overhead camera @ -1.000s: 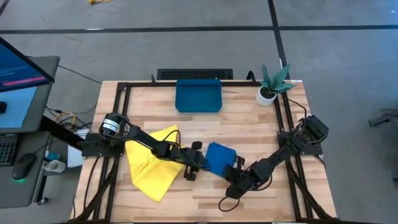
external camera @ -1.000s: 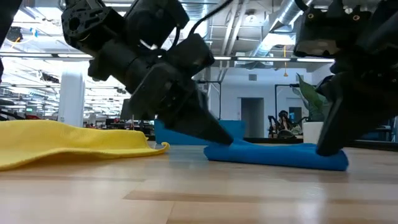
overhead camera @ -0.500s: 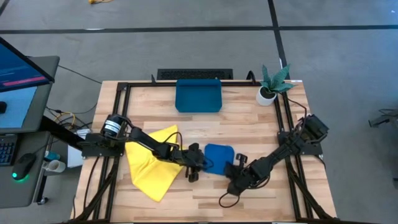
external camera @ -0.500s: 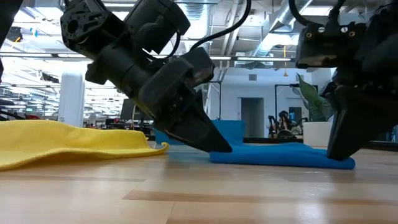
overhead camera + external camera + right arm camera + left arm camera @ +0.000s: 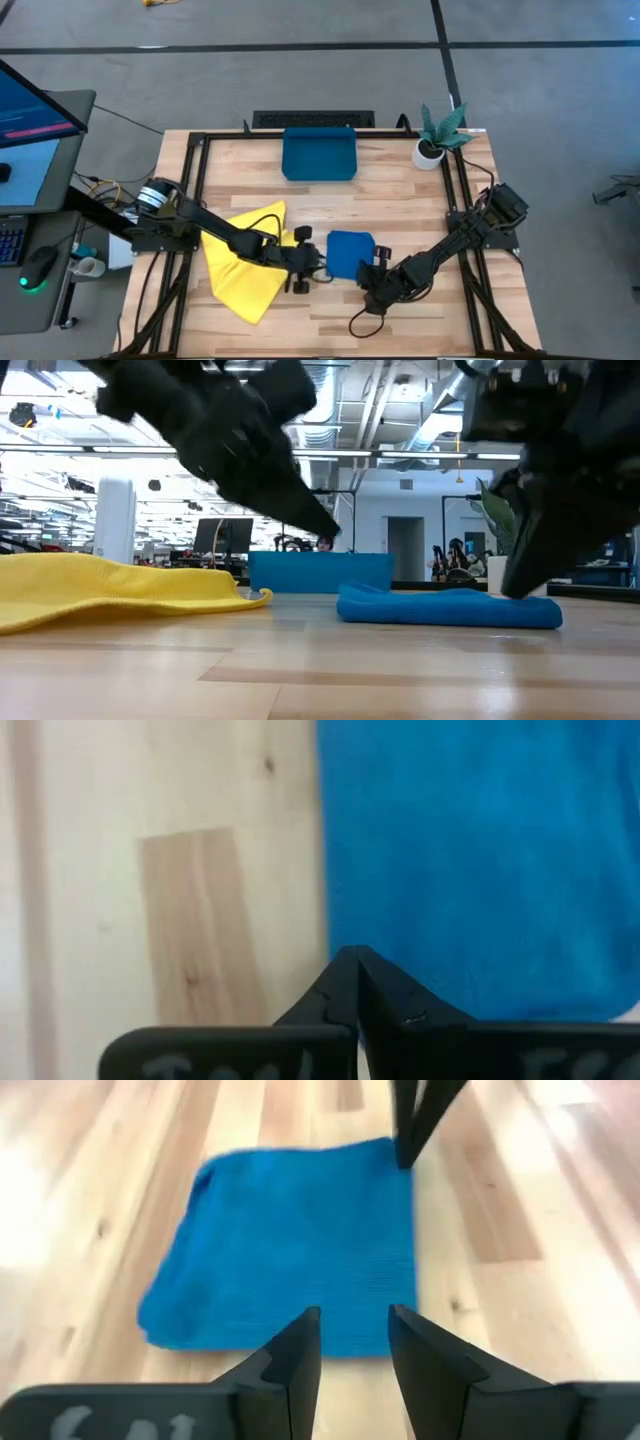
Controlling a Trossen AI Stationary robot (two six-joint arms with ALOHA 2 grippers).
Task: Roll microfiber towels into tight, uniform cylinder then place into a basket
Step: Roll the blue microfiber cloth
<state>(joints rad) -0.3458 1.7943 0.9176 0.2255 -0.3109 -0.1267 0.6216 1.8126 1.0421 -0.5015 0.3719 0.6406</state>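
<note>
The blue towel (image 5: 350,252) lies folded into a flat square on the table's middle; it also shows in the low view (image 5: 450,608). The yellow towel (image 5: 245,265) lies spread and rumpled to its left. The teal basket (image 5: 320,155) stands at the far edge. My left gripper (image 5: 350,1330) is open and hovers just left of the blue towel's left edge, lifted off the table in the low view (image 5: 325,530). My right gripper (image 5: 355,960) is shut at the towel's near right corner (image 5: 370,268). My right gripper's shut fingertips (image 5: 513,590) rest on top of the blue towel's near right corner (image 5: 400,1162), slanting down from the table's right side. The towel lies flat on the table under them.
A small white pot with a green plant (image 5: 435,138) stands at the far right corner. Black frame rails (image 5: 455,210) run along the table's sides. Bare wood (image 5: 400,200) lies between the towels and the basket.
My left gripper has come off the blue towel's left end, risen and drawn back toward the table's left edge. The blue towel has turned a little and now lies squarer to the table. My right gripper has stayed at the towel's right end.
</note>
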